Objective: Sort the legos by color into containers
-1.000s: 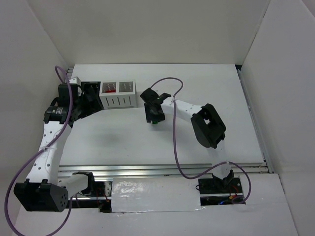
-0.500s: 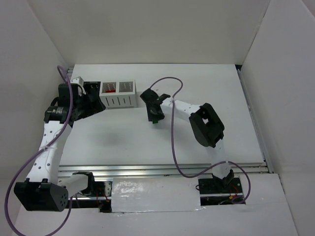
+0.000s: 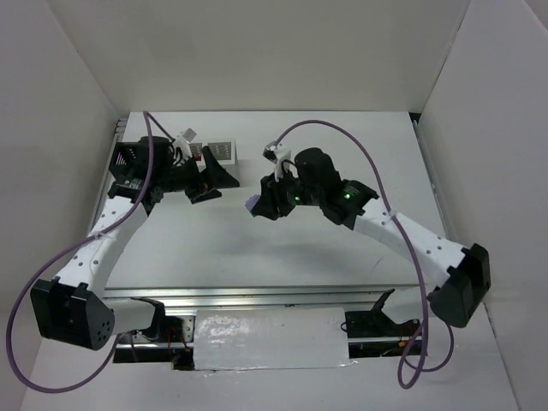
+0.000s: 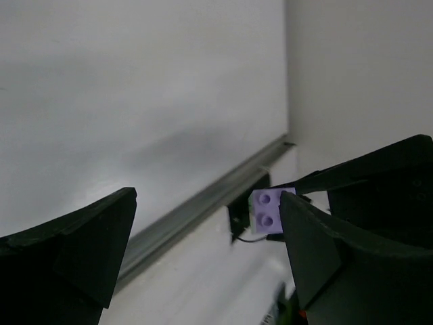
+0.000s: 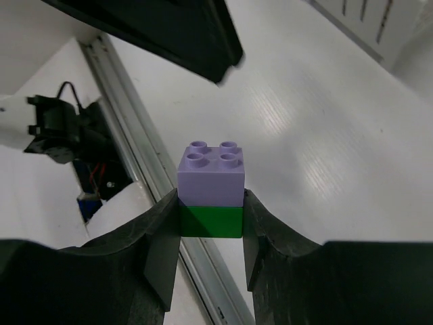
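Left hand [image 4: 206, 203], newly rightward, spread; right hand [image 5: 210, 227] tight on green brick [image 5: 210, 221], visible only wrist-side, under lavender brick [image 5: 210, 175].

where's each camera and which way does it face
Top external: above, behind the robot, looking down at the table; left arm and right arm show.
Left wrist: on the left arm, facing the lavender brick past its open left gripper.
Right wrist: on the right arm, looking along the right gripper, shut on a green brick under the lavender one.
Both wrist views share the lavender brick.
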Controlling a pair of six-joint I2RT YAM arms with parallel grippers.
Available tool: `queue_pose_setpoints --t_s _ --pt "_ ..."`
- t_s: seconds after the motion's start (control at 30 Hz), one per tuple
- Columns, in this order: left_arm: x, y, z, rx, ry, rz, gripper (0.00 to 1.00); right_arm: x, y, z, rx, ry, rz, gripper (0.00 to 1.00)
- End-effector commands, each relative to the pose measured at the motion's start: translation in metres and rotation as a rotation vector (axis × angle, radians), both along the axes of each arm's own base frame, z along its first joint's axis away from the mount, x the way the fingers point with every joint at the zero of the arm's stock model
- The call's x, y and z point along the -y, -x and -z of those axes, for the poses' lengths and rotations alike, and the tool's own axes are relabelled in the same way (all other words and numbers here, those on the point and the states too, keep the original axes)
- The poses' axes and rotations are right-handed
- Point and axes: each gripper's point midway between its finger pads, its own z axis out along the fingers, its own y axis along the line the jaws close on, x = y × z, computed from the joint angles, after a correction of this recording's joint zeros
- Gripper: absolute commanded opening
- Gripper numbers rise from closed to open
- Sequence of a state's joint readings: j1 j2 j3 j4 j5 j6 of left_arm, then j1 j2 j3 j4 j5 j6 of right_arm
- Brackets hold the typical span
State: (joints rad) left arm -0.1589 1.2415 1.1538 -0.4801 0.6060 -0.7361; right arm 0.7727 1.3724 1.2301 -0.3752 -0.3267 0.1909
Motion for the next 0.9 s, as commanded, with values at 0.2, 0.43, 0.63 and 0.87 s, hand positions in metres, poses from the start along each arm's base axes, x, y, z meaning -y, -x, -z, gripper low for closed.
queue_pose_setpoints --t_s 0.2,0.43,0.63,0.87 --pt "0.075 0.023 -0.054 -0.021 0.297 0.21 0.96 0.006 0.029 -0.054 0.176 -0.166 -0.126 0.0" --pt "0.084 0.028 -0.048 -0.041 0.31 0.243 0.88 0.01 0.019 -0.055 0.191 -0.149 -0.069 0.0" --pt "0.085 0.032 -0.045 -0.03 0.285 0.265 0.82 0.008 0.005 -0.045 0.172 -0.078 -0.041 0.0" --pt "0.086 0.034 -0.036 -0.034 0.22 0.285 0.79 0.002 -0.001 -0.052 0.176 -0.07 -0.049 0.0"
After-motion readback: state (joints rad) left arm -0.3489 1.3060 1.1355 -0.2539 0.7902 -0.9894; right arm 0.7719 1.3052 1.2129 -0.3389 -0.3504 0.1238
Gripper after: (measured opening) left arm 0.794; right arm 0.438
